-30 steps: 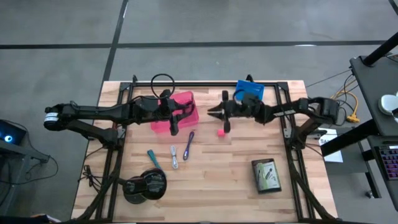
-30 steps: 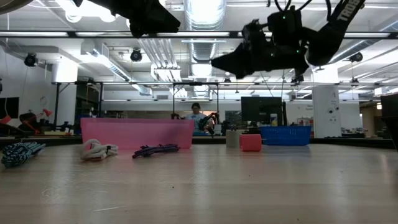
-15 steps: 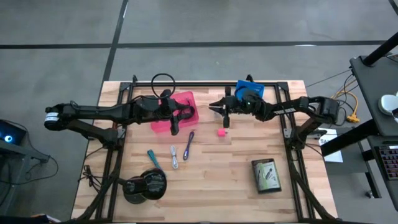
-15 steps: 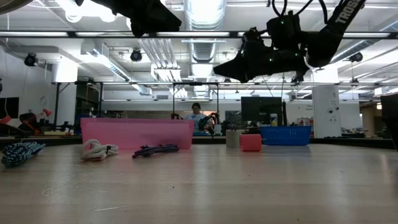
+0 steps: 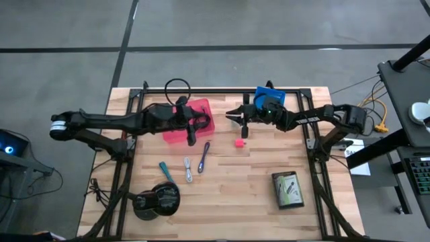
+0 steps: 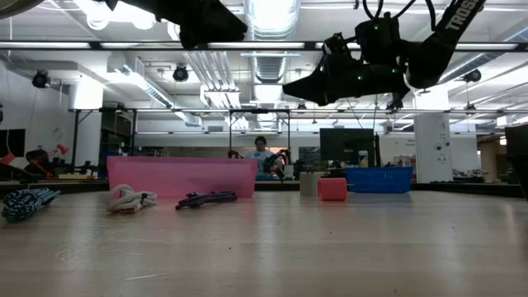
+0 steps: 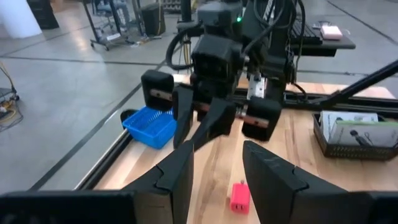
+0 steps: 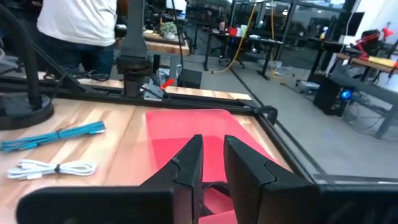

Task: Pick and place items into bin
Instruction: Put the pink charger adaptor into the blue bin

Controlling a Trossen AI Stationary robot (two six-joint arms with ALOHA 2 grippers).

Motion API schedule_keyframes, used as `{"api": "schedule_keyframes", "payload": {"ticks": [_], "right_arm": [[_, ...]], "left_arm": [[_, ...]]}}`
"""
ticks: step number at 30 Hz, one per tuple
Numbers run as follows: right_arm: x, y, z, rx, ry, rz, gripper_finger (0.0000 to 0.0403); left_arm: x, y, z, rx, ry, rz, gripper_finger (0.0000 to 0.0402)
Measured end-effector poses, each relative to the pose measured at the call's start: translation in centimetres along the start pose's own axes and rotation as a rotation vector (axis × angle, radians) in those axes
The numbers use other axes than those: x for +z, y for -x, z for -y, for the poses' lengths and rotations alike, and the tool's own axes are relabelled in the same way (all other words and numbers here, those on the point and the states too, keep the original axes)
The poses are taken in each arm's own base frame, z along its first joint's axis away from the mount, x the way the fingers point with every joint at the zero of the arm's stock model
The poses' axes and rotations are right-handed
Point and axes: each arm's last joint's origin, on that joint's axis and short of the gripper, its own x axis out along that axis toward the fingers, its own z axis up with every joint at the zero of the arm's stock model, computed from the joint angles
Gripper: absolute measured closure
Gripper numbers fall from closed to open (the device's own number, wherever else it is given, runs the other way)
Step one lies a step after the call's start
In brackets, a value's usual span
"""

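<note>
My left gripper (image 5: pixel 201 124) is open and hovers above the pink bin (image 5: pixel 195 121) at the table's far side. My right gripper (image 5: pixel 230 115) hangs in the air just right of that bin, its fingers a narrow gap apart (image 8: pixel 211 158), empty. The pink cube (image 5: pixel 238 142) lies on the wood below and near of it (image 7: pixel 240 198). The purple cord (image 5: pixel 203 156), white cord (image 5: pixel 188 168) and a teal item (image 5: pixel 165 171) lie mid-table. A black cable loop (image 5: pixel 176 87) stands up from my left arm. The green packet (image 5: pixel 287 188) rests in a black tray.
A blue bin (image 5: pixel 270 98) stands at the far edge behind my right arm. A big black round object (image 5: pixel 156 199) sits near the table's near left corner. A black frame runs along the table's edges. People show beyond the table (image 8: pixel 74 25).
My right gripper has drawn back a little toward the table's far side. The things on the table have stayed where they were.
</note>
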Motion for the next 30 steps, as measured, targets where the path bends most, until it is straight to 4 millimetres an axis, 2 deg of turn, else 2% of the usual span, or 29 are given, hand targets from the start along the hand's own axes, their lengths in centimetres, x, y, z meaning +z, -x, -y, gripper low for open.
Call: {"api": "schedule_keyframes", "payload": {"ticks": [3, 9, 13, 20, 30], "right_arm": [[-0.1, 0.0, 0.0, 0.001, 0.033, -0.005, 0.0351], [-0.1, 0.0, 0.0, 0.002, 0.008, -0.013, 0.0351], [-0.1, 0.0, 0.0, 0.002, -0.017, -0.015, 0.0351], [-0.9, 0.0, -0.2, 0.014, -0.031, -0.092, 0.0351], [-1.1, 0.7, -0.4, 0.029, -0.064, -0.203, 0.0351]], "left_arm": [[0.3, -0.7, 0.1, 0.000, 0.059, 0.014, 0.0278], [1.2, -2.0, 0.4, -0.004, 0.441, 0.020, 0.0278], [2.1, -2.7, 0.5, -0.001, 0.559, 0.006, 0.0278], [3.4, -3.4, 0.6, 0.066, 0.589, -0.197, 0.0278], [2.8, -5.9, 1.2, 0.127, 0.562, -0.442, 0.0279]]}}
